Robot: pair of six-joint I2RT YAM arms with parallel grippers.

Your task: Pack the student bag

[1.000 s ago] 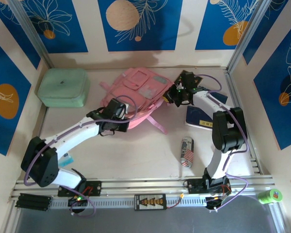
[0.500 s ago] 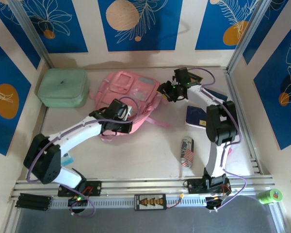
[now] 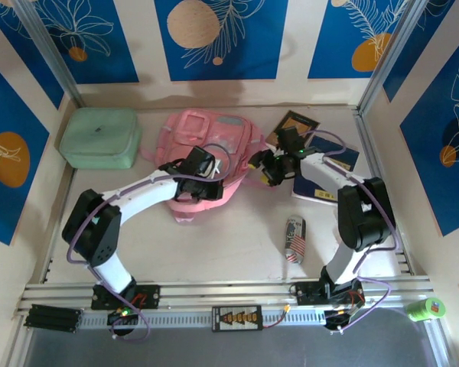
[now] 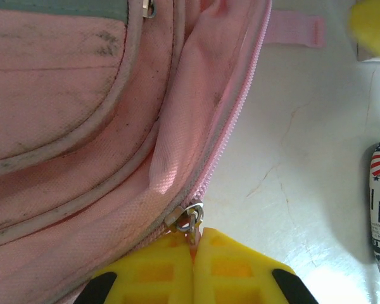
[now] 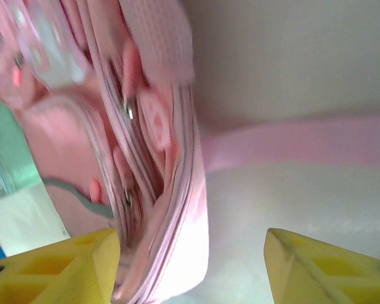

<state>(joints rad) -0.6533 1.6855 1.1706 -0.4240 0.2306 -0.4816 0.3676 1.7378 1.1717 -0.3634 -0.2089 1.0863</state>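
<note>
One desk (image 3: 229,245), and toward its back the pink student bag (image 3: 214,134) lay flat, nothing visible inside. Its zip (image 4: 231,126) ran straight away from the left claw (image 4: 193,253), pinched shut on the zip pull (image 4: 189,221) at the near edge. The right claw (image 5: 190,253) hung spread, empty, just beside the bag's right side.

Bright, even light, soft shadows; right wrist view of student bag (image 5: 153,190) blurry, prob. motion.
</note>
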